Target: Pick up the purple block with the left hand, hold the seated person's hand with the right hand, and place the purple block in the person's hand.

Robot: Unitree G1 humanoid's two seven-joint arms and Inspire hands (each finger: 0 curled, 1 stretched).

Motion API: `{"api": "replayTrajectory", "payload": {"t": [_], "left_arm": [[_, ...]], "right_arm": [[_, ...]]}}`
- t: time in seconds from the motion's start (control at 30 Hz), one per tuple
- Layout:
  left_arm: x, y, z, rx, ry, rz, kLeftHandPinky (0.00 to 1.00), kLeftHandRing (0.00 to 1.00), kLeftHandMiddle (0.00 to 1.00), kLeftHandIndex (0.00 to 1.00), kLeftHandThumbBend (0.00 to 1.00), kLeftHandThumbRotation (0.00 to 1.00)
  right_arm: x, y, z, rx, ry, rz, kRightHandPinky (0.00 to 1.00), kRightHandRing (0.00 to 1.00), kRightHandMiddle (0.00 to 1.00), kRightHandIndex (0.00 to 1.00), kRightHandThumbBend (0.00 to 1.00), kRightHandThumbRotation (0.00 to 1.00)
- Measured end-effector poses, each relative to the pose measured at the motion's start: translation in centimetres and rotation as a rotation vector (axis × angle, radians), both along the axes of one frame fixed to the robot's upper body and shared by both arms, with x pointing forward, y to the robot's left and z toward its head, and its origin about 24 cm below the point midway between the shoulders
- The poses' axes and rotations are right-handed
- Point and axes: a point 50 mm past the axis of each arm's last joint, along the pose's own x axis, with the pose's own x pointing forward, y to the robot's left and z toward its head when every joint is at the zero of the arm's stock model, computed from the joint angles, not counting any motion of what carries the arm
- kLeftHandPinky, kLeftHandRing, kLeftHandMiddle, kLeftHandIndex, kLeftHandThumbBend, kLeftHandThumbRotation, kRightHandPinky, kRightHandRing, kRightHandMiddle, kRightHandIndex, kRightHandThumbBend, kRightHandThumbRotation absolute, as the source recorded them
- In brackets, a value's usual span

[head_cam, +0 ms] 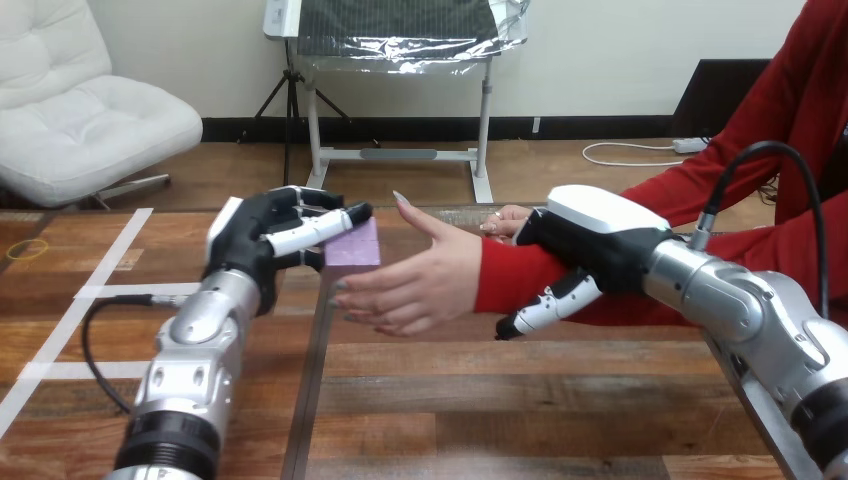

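Two grips — left hand [262, 235] pinches purple block [352, 243] beside person's hand [420, 280]; right hand [590, 245] clasps wrist [500, 275].

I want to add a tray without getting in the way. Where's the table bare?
Bare: the near table below the person's hand. Crowded: the middle, where the left hand holds the purple block beside it and the right hand grips the person's wrist.

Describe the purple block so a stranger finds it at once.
Over the wooden table, at its left, follow the robot's silver arm up to its left hand. Pinched in its fingers, beside the person's hand, is the purple block: the only pale lilac, flat-faced cube among black-and-white fingers.
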Motion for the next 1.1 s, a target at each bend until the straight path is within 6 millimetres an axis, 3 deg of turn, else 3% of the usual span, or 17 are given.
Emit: {"api": "replayTrajectory", "payload": {"t": [0.43,1.1], "left_arm": [[0.2,-1.4,-0.5,-0.016,0.020,-0.027,0.26,0.32,0.38,0.43,0.63,0.00],[0.2,-2.7,-1.1,0.022,0.010,-0.062,0.28,0.35,0.41,0.44,0.67,0.00]], "right_arm": [[0.2,0.9,0.3,0.017,-0.012,0.020,0.23,0.27,0.32,0.35,0.86,0.39],[0.2,1.1,0.3,0.012,0.004,0.018,0.18,0.22,0.28,0.31,0.86,0.40]]}}
